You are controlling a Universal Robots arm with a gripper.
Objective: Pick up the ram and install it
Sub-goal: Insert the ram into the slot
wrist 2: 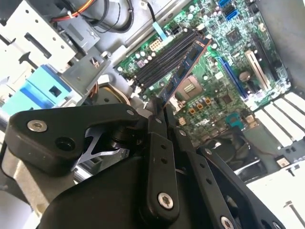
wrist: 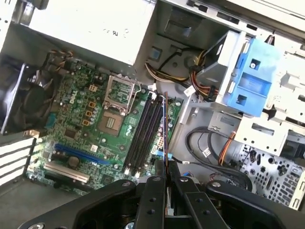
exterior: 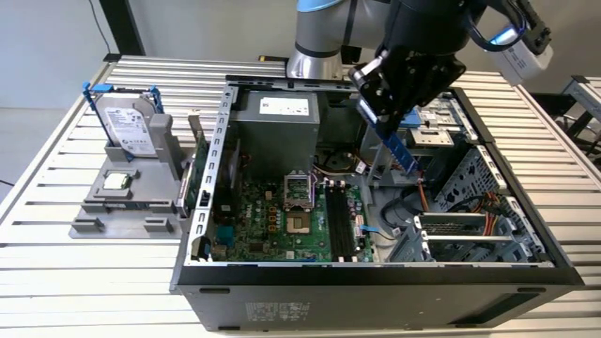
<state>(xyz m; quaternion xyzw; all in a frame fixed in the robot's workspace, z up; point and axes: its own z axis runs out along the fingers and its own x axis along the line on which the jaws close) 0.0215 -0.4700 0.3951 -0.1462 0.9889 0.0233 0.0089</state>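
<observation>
Holding the ram (exterior: 399, 144) near its middle, the gripper (exterior: 376, 105) hangs over the open computer case (exterior: 376, 271). Its two black fingers (wrist 2: 158, 143) are pressed together on the thin stick, one on each flat side. The ram is up in the air and tilted in the exterior view, with its lower end pointing down into the case. In the second wrist view the ram (wrist 2: 183, 71) sticks out from the gripper (wrist 2: 159, 109) toward the long black slots (wrist 2: 167, 59) on the green motherboard (wrist 2: 228, 95). It is not in a slot yet. In the first wrist view the ram (wrist: 164, 124) looks like a thin line beside the slots (wrist: 143, 133). On the exterior view's left, a silver hard drive (exterior: 127, 127) stands on a grey holder (exterior: 141, 204) on the table (exterior: 56, 282).
</observation>
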